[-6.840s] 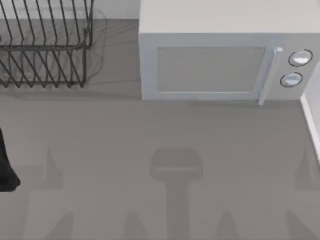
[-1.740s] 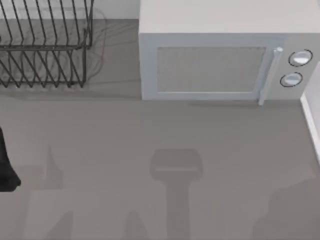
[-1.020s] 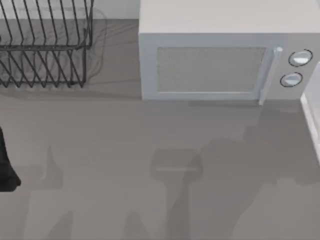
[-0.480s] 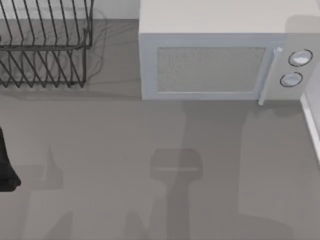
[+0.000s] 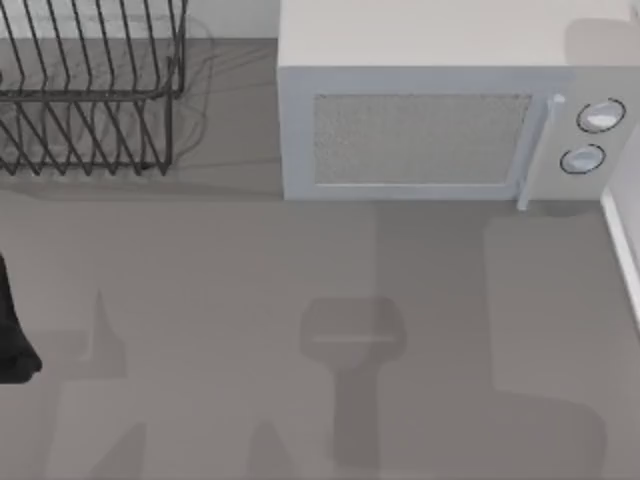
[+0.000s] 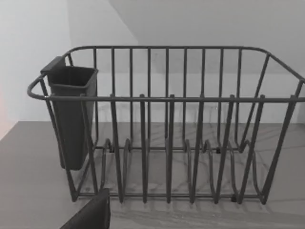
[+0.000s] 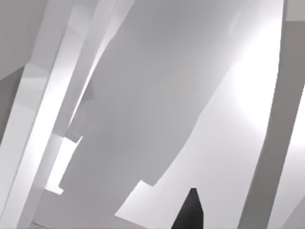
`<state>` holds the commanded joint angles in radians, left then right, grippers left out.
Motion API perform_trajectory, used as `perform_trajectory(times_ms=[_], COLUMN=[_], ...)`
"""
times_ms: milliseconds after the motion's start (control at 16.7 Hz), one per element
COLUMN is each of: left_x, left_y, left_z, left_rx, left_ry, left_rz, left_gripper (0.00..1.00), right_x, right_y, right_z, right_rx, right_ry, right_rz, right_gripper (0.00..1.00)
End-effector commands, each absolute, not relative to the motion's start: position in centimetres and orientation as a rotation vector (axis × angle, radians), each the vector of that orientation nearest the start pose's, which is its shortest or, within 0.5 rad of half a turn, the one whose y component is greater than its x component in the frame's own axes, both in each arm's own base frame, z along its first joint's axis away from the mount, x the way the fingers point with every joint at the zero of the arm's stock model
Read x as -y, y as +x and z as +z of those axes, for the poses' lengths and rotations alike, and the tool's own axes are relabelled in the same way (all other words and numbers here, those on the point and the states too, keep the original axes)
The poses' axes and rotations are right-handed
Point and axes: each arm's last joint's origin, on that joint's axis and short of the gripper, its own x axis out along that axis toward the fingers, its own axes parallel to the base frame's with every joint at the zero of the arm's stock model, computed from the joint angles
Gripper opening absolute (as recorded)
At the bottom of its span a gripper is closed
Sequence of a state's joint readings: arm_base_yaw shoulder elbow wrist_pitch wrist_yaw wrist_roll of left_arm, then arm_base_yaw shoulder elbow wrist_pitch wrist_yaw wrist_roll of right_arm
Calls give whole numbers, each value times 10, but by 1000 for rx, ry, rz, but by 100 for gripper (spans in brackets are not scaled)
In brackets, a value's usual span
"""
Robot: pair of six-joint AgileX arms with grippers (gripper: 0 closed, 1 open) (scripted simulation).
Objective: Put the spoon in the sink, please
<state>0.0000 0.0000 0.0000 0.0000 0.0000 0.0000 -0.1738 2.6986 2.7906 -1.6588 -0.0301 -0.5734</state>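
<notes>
The spoon and the sink are out of view. My left arm is a black shape at the left edge of the grey counter. A dark part of my left gripper shows in the left wrist view, just in front of a black wire dish rack. The rack's dark cutlery cup hangs on one end. In the right wrist view, a dark tip of my right gripper points at slanted pale grey surfaces.
The dish rack stands at the back left of the counter. A white microwave with its door shut and two round knobs fills the back right. A pale wall edge borders the right side.
A broad shadow has swept over the counter's right half and now reaches the microwave's top right corner. The left arm, rack and microwave have not moved.
</notes>
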Motion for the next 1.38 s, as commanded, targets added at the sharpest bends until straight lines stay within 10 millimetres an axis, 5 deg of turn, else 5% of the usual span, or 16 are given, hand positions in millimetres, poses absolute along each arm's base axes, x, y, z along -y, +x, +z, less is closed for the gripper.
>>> perform_trajectory(times_ms=[360, 780, 1140, 1380], left_x=[1, 1, 1, 1], left_y=[106, 106, 106, 106], left_z=[160, 160, 160, 160], left_rx=[0, 0, 0, 0], left_ry=[0, 0, 0, 0], left_rz=[0, 0, 0, 0], left_gripper=[100, 100, 100, 100], right_x=[81, 77, 76, 76], right_y=[499, 498, 497, 497], right_z=[189, 154, 152, 152], right_rx=[-1529, -1535, -1528, -1528], right_ry=[-291, -294, -296, -296], right_rz=[349, 355, 352, 352], right_gripper=[0, 0, 0, 30])
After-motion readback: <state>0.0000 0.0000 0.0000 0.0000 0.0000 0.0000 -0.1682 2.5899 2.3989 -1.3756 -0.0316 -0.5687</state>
